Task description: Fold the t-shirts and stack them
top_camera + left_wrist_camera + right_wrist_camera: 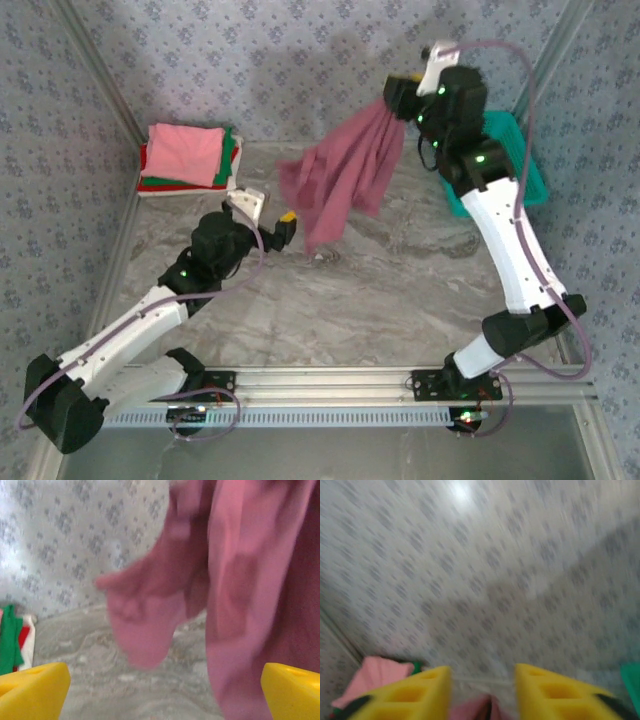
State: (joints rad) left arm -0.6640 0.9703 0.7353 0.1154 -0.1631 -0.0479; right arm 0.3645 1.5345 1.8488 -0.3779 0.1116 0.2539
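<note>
While the maroon tee (345,180) hangs bunched from the raised R jaws at the back of the cell, its long axis runs top-to-bottom, slanting from upper R down toward desk (400,300) ctr. The lowest folds end just above the marbled surface.

**R jaws:** at the tee's top end. In the wrist view the yellow pads (410,695) stand apart, w/ a fold of maroon cloth (470,711) low in the gap. Whether the cloth is caught or slipping free cannot be told.

**L jaws:** spread wide and holding nothing. They sit just beside the tee's lower end, on its L side. In the L wrist view the pads (30,690) sit at both lower corners, and the cloth (240,580) hangs ahead, mostly R of ctr, w/ a sleeve-like lobe jutting L.

**Key relation:** the L arm (150,320) is the nearer one to the free lower hem. A grab there would prob. need a short reach fwd and to the R.

**Folded stack** (187,155): pink on top w/ green, red and white edges below, at the far-L corner, well apart from the tee.

**Teal basket** (520,150): far R, behind the R arm (510,240).

**Writing:** none legible. No print shows on the tee as it hangs, and no brand or label is readable elsewhere. The wrist views are blurred.
</note>
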